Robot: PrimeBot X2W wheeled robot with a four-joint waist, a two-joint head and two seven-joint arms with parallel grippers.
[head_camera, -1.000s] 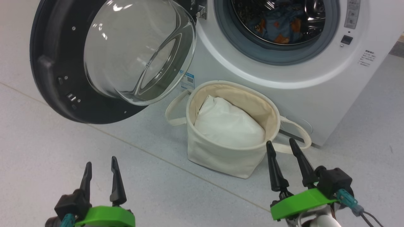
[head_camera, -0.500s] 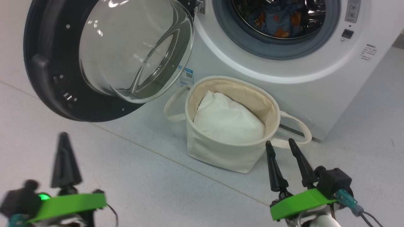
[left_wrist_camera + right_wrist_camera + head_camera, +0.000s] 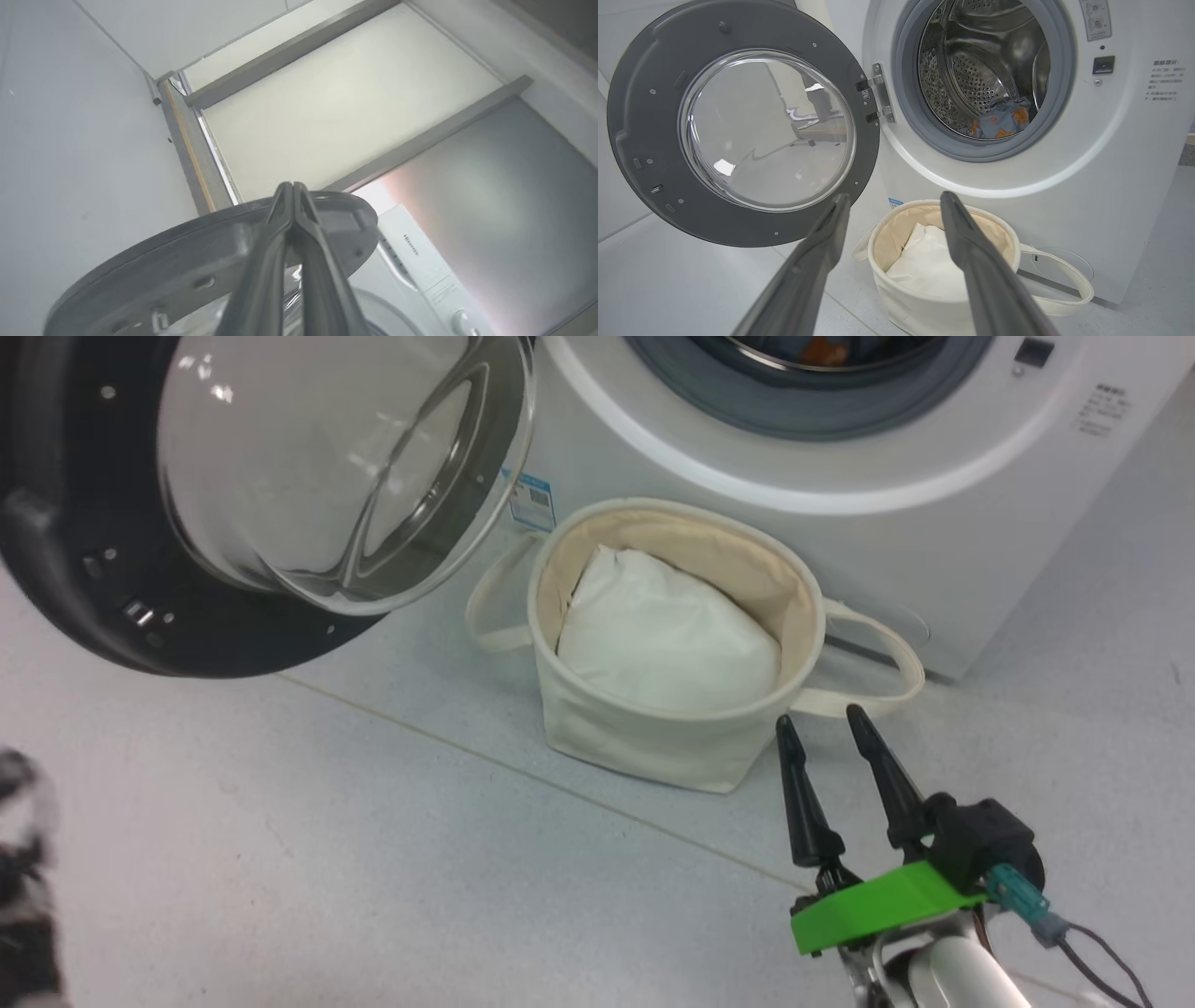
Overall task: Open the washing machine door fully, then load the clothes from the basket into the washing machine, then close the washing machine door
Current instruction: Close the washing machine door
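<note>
The washing machine door (image 3: 640, 140) stands swung open to the left of the white washing machine (image 3: 1111, 186). It also shows in the head view as the washing machine door (image 3: 56, 569). Denim-blue clothes (image 3: 999, 122) with orange prints lie in the steel drum. The cream basket (image 3: 635, 747) sits on the floor before the machine and holds a plain white bundle (image 3: 663, 644). My right gripper (image 3: 822, 719) hovers open just right of the basket, nothing between its fingers. My left gripper (image 3: 292, 186) is shut on nothing, its fingers pointing past the door's dark rim (image 3: 187, 252); I cannot tell whether they touch.
Grey floor tiles (image 3: 373, 859) spread to the left and front of the basket. The basket's loop handles (image 3: 887, 653) hang out to both sides. A blurred dark shape (image 3: 19, 877) sits at the head view's left edge. A wall with grey strips (image 3: 327, 102) rises behind the door.
My left gripper has shut and swung left to the edge of the head view. The head camera has tilted down, so the machine sits higher in view. The right gripper has stayed open.
</note>
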